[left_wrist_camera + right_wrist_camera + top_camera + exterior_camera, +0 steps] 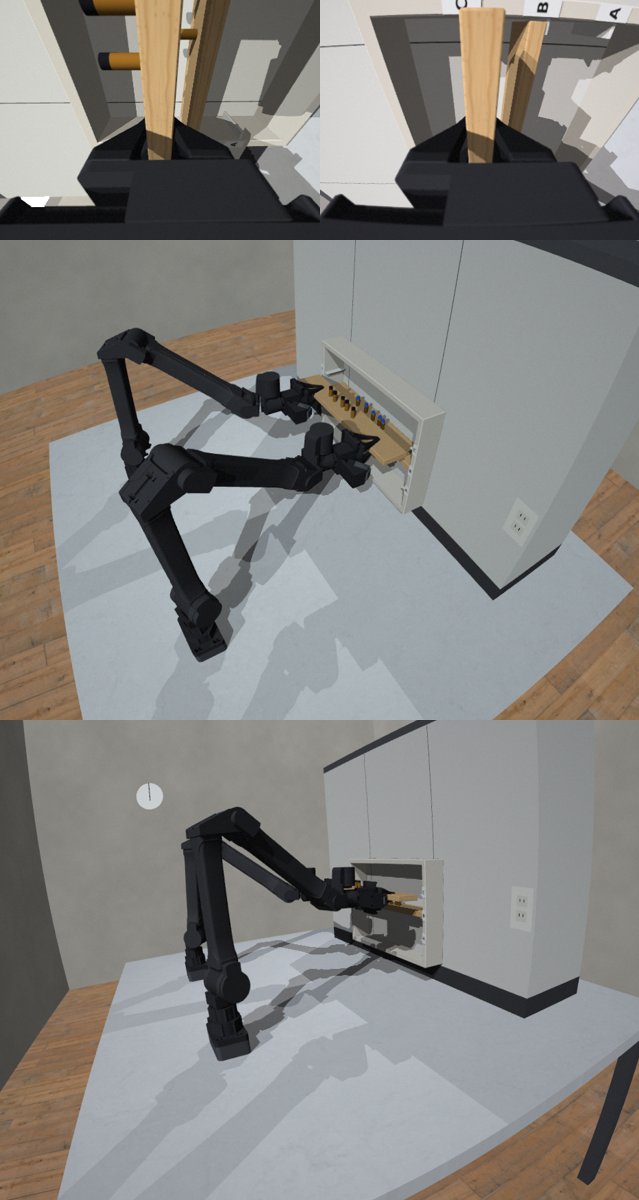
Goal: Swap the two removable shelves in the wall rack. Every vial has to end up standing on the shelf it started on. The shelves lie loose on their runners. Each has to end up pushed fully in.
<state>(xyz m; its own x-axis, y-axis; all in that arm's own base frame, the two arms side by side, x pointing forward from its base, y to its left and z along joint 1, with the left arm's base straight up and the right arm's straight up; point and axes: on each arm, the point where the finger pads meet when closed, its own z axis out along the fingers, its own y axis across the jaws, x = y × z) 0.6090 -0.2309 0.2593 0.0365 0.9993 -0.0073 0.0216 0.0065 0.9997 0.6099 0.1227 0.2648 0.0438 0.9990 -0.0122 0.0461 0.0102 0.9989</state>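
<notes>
Seen from the top view: gripping the upper shelf (395, 452) (405, 897) (159, 79) (482, 68) with both pincers, jaws only slightly open, closed on its thickness at the front edge. Reaching in from ten o'clock with the left pincer (320, 389) (159, 119), near the shelf's far end; reaching in from eight o'clock with the right pincer (376, 440) (480, 119), near the close end.

Jutting well out of the rack (433, 446) (433, 910) (78, 103) (383, 79) toward eight o'clock, lying roughly level with the upper shelf. Standing upright on it: five black-capped vials (342, 401) (123, 61), in a loose row between the pincers, nearer the left one.

Lower down and farther back, toward two o'clock from the raised board: reaching across the rack with the lower shelf (406, 464) (408, 910) (206, 68) (525, 79), partly hidden beneath the upper. Standing on that lower board: five blue-capped vials (372, 415) (189, 33), showing past the upper board's back edge.

In the right wrist view, reading along the rack's side: C (461, 4) at twelve o'clock, beside the upper shelf's end; B (543, 7) at one, near the lower shelf's end; A (615, 14) at two. Spread below the arms: the pale desk (361, 627) (310, 1112).
</notes>
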